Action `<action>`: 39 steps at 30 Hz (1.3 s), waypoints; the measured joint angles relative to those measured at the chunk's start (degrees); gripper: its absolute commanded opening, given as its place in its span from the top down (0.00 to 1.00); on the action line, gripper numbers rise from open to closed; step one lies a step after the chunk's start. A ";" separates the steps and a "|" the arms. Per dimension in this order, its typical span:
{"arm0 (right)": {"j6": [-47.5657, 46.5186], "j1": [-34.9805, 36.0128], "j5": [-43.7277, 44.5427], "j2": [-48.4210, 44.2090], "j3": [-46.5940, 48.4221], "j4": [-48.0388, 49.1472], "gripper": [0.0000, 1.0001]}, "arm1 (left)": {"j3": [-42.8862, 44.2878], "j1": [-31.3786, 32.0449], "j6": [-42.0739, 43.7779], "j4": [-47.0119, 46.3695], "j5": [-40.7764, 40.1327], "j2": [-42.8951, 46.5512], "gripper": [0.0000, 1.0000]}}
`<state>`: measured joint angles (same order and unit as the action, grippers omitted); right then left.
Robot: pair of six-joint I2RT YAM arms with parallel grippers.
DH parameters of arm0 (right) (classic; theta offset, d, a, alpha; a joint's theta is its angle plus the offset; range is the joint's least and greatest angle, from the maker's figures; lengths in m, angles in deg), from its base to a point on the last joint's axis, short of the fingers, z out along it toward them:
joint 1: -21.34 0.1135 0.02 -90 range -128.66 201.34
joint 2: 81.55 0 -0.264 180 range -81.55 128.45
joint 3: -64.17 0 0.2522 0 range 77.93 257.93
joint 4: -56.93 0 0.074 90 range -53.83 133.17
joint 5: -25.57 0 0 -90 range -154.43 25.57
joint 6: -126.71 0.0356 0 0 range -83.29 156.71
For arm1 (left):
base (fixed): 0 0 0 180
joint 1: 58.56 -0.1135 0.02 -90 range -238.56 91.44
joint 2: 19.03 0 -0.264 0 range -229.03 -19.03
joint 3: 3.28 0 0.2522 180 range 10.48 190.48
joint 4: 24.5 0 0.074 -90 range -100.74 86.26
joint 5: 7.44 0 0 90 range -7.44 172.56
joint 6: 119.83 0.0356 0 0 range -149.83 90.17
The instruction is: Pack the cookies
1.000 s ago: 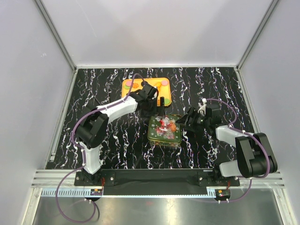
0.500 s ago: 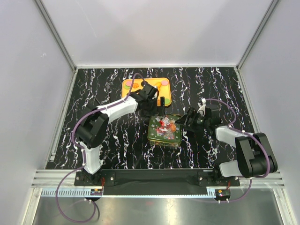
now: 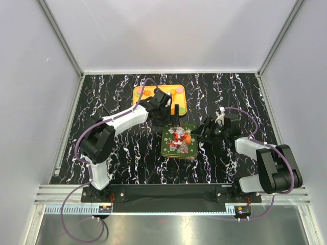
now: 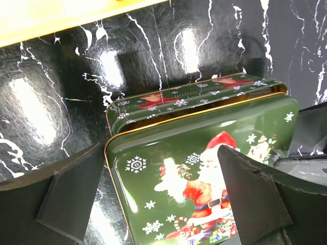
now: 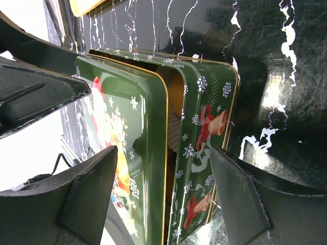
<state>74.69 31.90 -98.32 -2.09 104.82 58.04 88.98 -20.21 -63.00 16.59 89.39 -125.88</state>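
On a black, white-veined table (image 3: 112,102), a green rectangular metal Christmas tin (image 4: 194,94) sits at centre.
Its Santa-printed lid (image 4: 168,153) lies askew on top. A yellow tray (image 3: 138,92) beyond holds the small round cookies (image 3: 177,91). The left gripper (image 4: 161,150) and right gripper (image 5: 163,150) straddle the lid, jaws wide apart; contact is unclear.

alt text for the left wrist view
A green Christmas tin lid with a Santa picture sits askew over its green base, between the spread black fingers of the left gripper. Beneath is a black marbled table; a yellow tray edge crosses the top.
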 measured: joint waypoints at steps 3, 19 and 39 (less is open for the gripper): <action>0.00 0.00 -0.02 0.00 -0.22 0.24 0.19 | -0.02 0.00 0.22 0.00 0.00 0.44 0.01; -0.02 0.00 0.00 0.00 -0.35 0.26 0.19 | -2.45 -1.09 0.44 0.61 -1.14 3.37 0.01; -0.02 0.00 -0.02 0.55 -0.35 0.44 0.19 | -20.81 -0.90 0.20 -1.07 2.49 19.54 0.01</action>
<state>74.67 31.90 -98.34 -1.55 104.47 58.48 68.17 -21.10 -62.80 15.52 91.88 -106.34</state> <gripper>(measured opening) 0.808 0.988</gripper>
